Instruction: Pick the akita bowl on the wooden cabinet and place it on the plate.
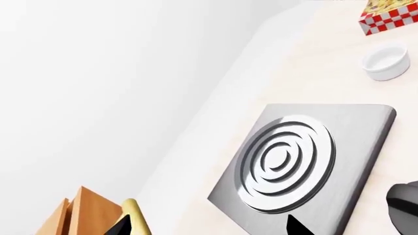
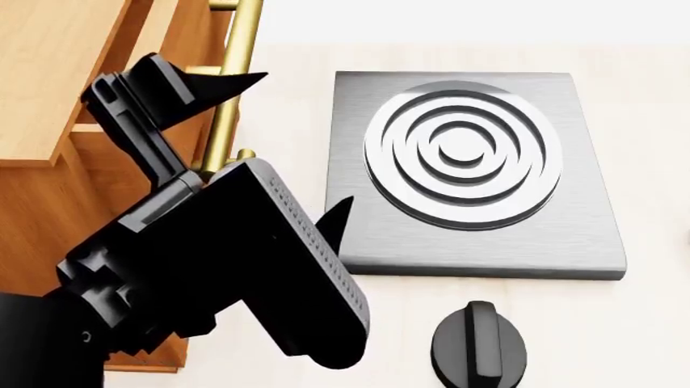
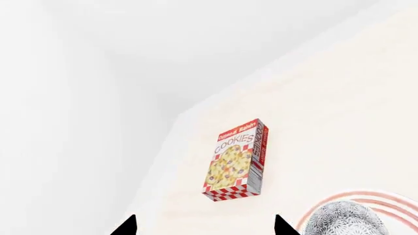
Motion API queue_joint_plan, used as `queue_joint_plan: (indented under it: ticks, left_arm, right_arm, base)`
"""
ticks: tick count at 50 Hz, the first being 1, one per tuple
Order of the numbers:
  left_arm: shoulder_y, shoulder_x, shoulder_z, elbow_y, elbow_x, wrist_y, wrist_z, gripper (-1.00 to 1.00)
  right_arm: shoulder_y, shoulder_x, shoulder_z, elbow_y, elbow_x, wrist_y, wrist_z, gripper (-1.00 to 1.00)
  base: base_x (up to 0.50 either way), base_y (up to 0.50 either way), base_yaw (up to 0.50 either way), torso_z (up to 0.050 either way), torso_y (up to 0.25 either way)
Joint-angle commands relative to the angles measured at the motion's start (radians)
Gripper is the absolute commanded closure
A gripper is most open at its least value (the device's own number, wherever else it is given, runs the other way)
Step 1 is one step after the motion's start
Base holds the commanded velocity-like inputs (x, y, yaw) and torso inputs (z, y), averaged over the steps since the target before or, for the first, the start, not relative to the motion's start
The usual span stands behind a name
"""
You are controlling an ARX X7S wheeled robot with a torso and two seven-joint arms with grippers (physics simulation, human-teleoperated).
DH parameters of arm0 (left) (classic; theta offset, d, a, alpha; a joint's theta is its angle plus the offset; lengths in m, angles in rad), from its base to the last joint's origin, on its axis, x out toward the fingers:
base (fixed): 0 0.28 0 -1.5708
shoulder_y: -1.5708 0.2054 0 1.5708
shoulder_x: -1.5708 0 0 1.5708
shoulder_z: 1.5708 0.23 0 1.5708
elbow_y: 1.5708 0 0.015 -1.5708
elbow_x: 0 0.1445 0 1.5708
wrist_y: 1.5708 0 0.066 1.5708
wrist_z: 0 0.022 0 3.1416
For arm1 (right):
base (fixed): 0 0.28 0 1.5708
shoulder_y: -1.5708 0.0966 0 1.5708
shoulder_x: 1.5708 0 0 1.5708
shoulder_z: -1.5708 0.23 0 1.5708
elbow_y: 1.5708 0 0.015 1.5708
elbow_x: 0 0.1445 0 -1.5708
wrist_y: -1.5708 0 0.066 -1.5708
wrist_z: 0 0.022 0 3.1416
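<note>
In the right wrist view, the speckled grey-white akita bowl (image 3: 344, 221) sits inside the red rings of the white plate (image 3: 392, 198), at the frame's edge. My right gripper (image 3: 205, 227) stands open just beside them, with only pale counter between its black tips. The orange-brown wooden cabinet (image 2: 54, 81) fills the left of the head view, and one corner of it shows in the left wrist view (image 1: 91, 213). My left gripper (image 2: 296, 145) hangs open and empty between the cabinet's brass handle (image 2: 239, 65) and the stove plate; its tips (image 1: 209, 230) frame bare counter.
A grey square stove plate (image 2: 474, 174) with concentric rings lies on the pale counter, a black knob (image 2: 480, 346) in front of it. A cookies box (image 3: 236, 159) lies flat near the wall. A small white ramekin (image 1: 386, 61) stands beyond the stove plate.
</note>
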Motion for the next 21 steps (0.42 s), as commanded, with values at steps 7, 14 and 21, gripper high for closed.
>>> queue_joint_plan:
  ticks: [7,14,21]
  left_arm:
    - [-0.004,-0.003,-0.001,0.004,-0.002,0.002,0.000,-1.00]
    - [0.000,-0.005,-0.002,0.007,-0.002,0.006,-0.002,-1.00]
    - [0.017,-0.019,0.005,0.009,0.015,0.020,0.004,-1.00]
  right_arm:
    - [0.197,-0.029,0.100,-0.179,0.089,0.289,0.064,-1.00]
    - [0.362,-0.124,0.193,-0.225,0.169,0.539,0.065,-1.00]
    - [0.594,-0.284,0.326,-0.252,0.279,0.886,0.065,-1.00]
  base:
    - [0.00,0.00,0.00,0.000,0.000]
    - [0.00,0.00,0.00,0.000,0.000]
    - [0.00,0.00,0.00,0.000,0.000]
